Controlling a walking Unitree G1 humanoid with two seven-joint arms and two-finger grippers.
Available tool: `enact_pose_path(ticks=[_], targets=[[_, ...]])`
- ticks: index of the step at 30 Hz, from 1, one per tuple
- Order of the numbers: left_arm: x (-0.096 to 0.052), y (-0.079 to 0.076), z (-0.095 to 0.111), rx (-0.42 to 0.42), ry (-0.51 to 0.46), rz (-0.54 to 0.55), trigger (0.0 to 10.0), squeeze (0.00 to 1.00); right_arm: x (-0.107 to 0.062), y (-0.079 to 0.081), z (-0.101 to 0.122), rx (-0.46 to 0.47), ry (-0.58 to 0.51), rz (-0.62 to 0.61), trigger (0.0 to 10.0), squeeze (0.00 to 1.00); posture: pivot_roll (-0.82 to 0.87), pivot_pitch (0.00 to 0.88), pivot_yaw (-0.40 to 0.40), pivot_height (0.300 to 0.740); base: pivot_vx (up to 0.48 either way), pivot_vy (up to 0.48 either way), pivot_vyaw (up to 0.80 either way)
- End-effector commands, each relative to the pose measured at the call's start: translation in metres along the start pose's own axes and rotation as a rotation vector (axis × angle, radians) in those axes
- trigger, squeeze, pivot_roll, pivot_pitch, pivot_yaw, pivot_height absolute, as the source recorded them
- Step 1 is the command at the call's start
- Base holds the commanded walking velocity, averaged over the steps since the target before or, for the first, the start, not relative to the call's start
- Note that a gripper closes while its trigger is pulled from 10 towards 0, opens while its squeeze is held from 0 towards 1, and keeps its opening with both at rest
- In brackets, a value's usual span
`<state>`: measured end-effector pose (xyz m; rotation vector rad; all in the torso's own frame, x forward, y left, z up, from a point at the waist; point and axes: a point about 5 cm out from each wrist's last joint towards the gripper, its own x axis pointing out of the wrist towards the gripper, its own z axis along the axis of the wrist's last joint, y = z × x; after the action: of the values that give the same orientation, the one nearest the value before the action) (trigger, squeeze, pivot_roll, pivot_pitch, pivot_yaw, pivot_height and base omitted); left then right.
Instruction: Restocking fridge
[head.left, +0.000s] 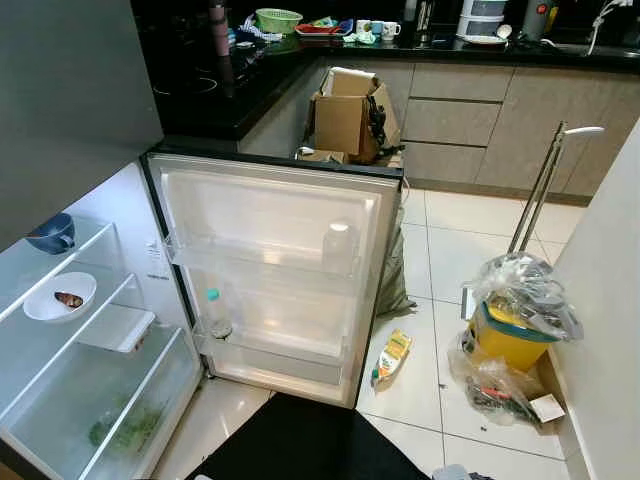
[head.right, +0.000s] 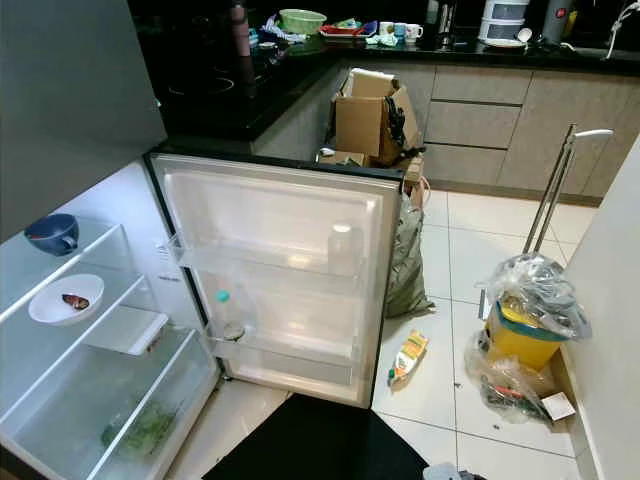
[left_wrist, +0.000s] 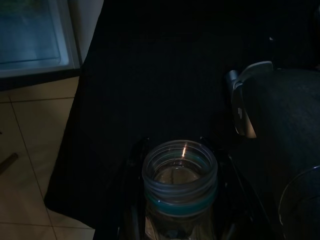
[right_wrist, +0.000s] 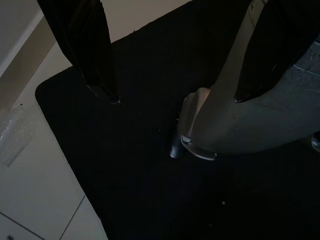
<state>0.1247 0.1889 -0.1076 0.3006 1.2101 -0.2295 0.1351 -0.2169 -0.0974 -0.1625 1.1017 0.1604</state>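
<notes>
The fridge door (head.left: 270, 270) stands open, its racks nearly bare. A jar (left_wrist: 179, 187) is clasped by the left gripper (left_wrist: 179, 220) — not yet shelved; the right gripper (right_wrist: 172, 95) is spread, empty.

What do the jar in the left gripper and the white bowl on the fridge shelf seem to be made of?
The jar in the left gripper looks like clear glass or hard plastic: see-through wall, bright glint on the threaded rim. The white bowl looks like glazed ceramic, opaque and smooth, though melamine is possible.
</notes>
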Motion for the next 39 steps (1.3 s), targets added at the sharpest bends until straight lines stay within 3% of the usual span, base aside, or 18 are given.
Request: enact_pose_path(ticks=[1, 13, 39], targets=[[0.0004, -0.0041, -0.0013, -0.002, 0.011, -0.011, 10.0, 0.0, 0.0006, 0.0051, -0.0029, 0.013, 0.009, 0.013, 10.0, 0.0, -0.06, 0.0, -0.006, 0.74, 0.0, 0.0, 0.0], [0.0003, -0.0044, -0.0024, 0.006, 0.017, -0.014, 10.0, 0.0, 0.0004, 0.0052, -0.0038, 0.014, 0.012, 0.014, 10.0, 0.0, -0.06, 0.0, -0.006, 0.74, 0.021, 0.0, 0.0], [0.0001, -0.004, -0.0034, 0.019, 0.02, -0.027, 10.0, 0.0, 0.0003, 0.0068, -0.0056, 0.018, 0.012, 0.02, 10.0, 0.0, -0.07, 0.0, 0.0, 0.74, 0.361, 0.0, 0.0]])
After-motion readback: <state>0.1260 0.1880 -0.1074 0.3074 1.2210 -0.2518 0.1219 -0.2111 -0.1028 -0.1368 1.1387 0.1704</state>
